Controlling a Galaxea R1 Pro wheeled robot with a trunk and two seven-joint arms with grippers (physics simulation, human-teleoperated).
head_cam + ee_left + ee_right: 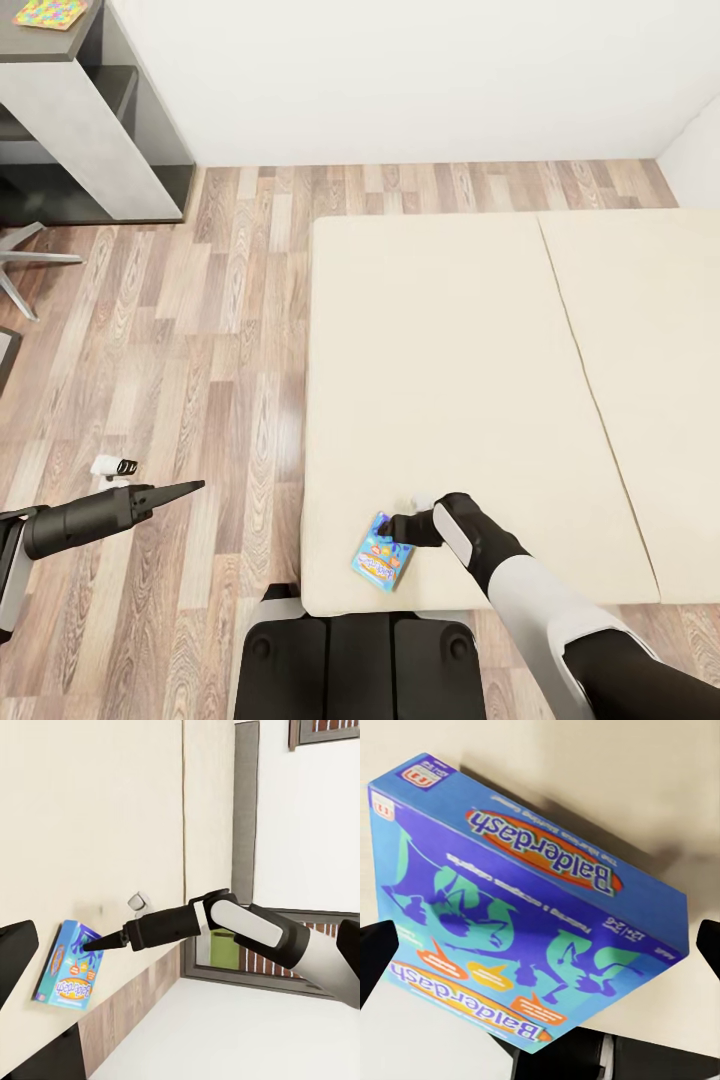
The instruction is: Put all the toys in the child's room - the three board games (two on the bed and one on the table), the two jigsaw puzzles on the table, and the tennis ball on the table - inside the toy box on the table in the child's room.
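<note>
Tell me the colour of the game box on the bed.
Blue, with purple silhouettes and orange logos; the game box shows best in the right wrist view.

Under me I see a floor (pixel 190 360) of wood planks in brown and grey tones. In front of me there is a plain white wall (pixel 400 80), and a second white wall (pixel 695 165) meets it at the far right corner. At my far left stand dark grey shelves (pixel 150 120) with a light grey panel. My left wrist view shows a dark-framed window (pixel 255 960).
</note>
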